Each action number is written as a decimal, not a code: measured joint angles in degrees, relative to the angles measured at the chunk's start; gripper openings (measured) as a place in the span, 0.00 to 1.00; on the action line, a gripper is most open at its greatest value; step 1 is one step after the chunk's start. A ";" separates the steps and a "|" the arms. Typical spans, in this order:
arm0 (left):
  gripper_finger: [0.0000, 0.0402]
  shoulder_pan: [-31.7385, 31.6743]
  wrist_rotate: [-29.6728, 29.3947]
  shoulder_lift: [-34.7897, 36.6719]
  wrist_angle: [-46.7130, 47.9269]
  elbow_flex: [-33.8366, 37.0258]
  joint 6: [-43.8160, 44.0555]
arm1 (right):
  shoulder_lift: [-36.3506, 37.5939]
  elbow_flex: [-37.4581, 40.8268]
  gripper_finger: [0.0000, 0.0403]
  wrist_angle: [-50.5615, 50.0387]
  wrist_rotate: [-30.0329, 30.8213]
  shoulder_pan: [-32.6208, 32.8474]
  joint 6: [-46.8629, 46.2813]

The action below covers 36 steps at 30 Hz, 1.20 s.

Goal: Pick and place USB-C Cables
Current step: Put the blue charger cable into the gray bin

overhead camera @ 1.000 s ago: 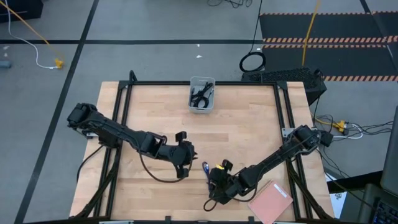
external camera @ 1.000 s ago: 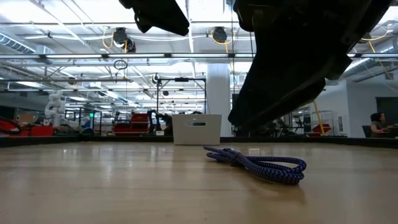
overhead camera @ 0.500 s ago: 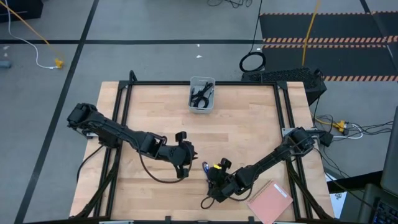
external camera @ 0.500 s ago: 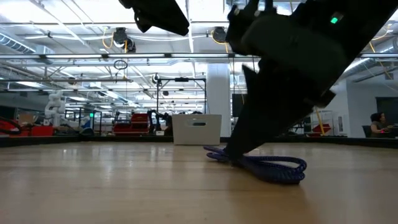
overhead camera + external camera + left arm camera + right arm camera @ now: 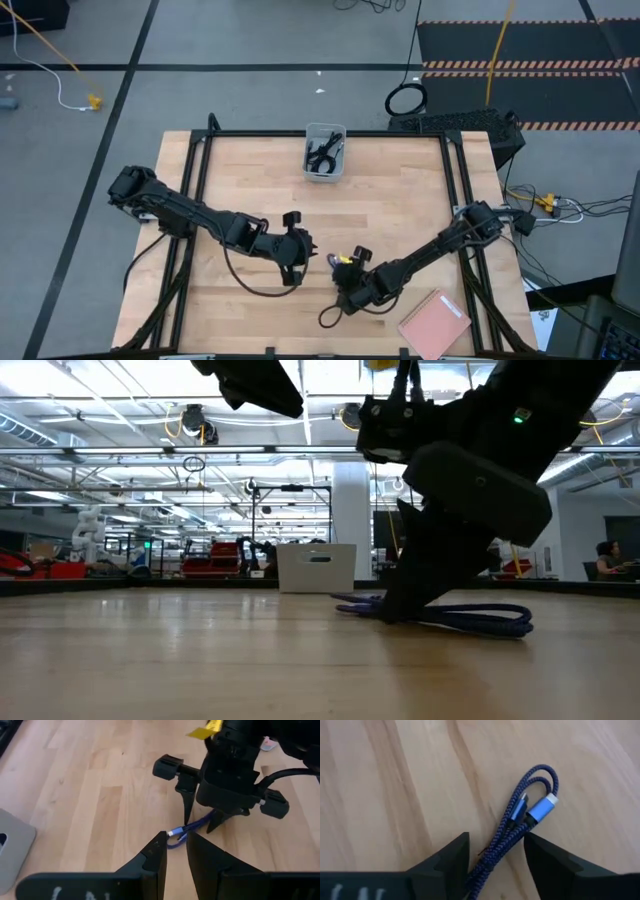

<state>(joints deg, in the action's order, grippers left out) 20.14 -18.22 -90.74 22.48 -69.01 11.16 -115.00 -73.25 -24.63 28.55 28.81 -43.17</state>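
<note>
High view: bin (image 5: 324, 165) at tabletop (image 5: 400, 200) far edge, black cables (image 5: 324, 153) inside, count unclear.
Low view: one blue cable (image 5: 470, 619) flat on tabletop.
Right wrist view: right pincer (image 5: 495, 852) straddles blue cable, not yet clenched.
Left wrist view: left pincer (image 5: 176, 845) narrowly parted, empty.

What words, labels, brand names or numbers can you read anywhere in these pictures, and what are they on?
None can be read.
White marks on the left gripper body, in the left wrist view: cut off, unreadable.
Yellow tag on the right gripper: no legible print.
Dark mark on the white bin, low view: too small to read.
Blue cable: no markings visible.
</note>
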 joint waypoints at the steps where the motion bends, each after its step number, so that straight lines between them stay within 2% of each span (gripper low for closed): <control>1: 0.19 -0.09 0.00 0.00 0.00 0.00 -0.35 | 0.04 -0.02 0.42 -0.22 -0.28 -0.31 1.07; 5: 0.19 -0.75 0.00 0.00 0.00 0.00 -1.67 | 0.04 0.00 0.36 -0.48 -0.30 -1.32 4.02; 9: 0.19 -1.54 0.01 0.00 0.01 0.00 -2.51 | 0.33 0.02 0.35 -1.09 -0.62 -2.14 5.93; 16: 0.19 -2.76 0.04 0.00 0.34 0.00 -3.76 | 3.16 0.26 0.47 -4.50 -3.69 -2.57 5.53; 22: 0.19 -3.31 0.07 0.00 0.59 0.00 -4.88 | 4.87 0.26 0.56 -7.97 -10.57 -2.54 2.62; 26: 0.19 -3.43 0.09 0.00 0.57 0.00 -4.94 | 4.88 0.42 0.58 -7.40 -13.59 -2.26 3.06; 36: 0.19 -3.61 0.11 0.00 0.48 0.00 -5.13 | 5.11 3.39 0.55 -5.74 -11.86 -2.20 6.95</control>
<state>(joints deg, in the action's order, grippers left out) 16.53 -18.11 -90.74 22.96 -69.01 6.03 -109.89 -69.86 -30.37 16.69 26.61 -36.23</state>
